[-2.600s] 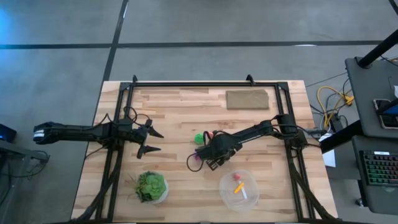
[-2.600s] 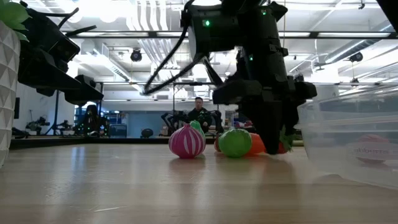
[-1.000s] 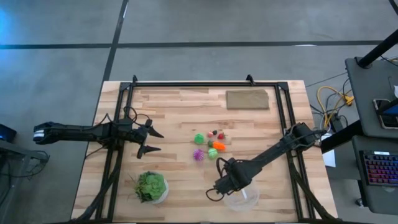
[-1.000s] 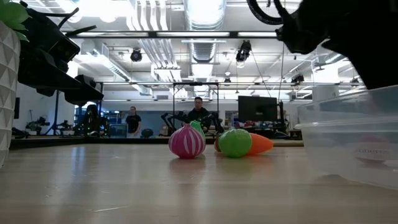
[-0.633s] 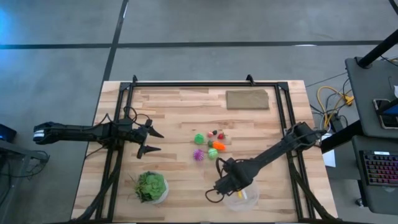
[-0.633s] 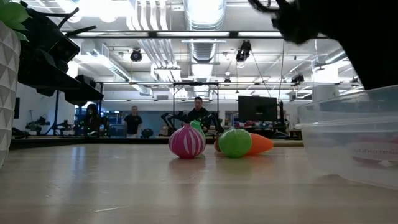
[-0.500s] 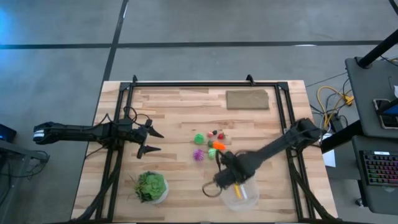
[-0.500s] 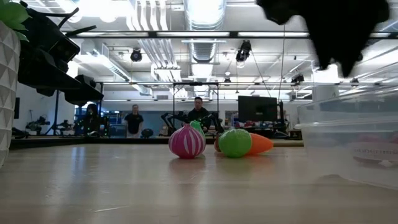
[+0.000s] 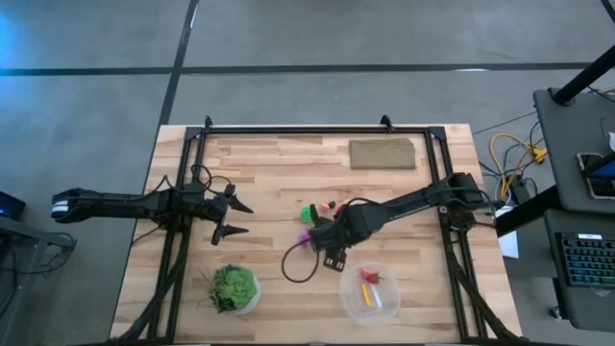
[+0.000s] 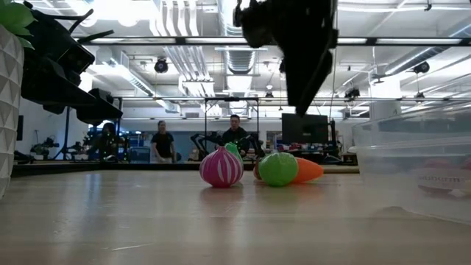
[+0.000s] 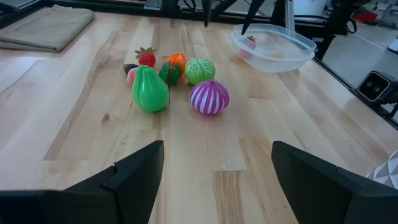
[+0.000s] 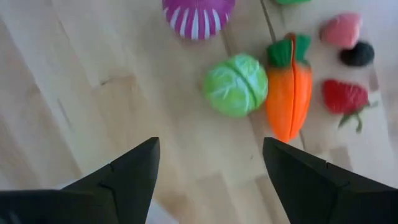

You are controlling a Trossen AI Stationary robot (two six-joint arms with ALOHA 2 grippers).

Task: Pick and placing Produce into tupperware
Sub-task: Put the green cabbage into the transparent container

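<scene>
Right hand [image 12: 208,168] wide open, empty, over green cabbage [image 12: 235,84] and carrot [image 12: 286,87] on table [image 9: 259,173]; left hand [image 11: 214,171] wide open, waiting at table's left.

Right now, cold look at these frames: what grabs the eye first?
The bright cluster of toy produce mid-table: a magenta striped onion, green cabbage, orange carrot and green pear. The right end effector hangs open and empty just above that cluster. The clear tupperware sits at the near right of the table with a few pieces inside, and the left end effector waits open at the left side.
</scene>
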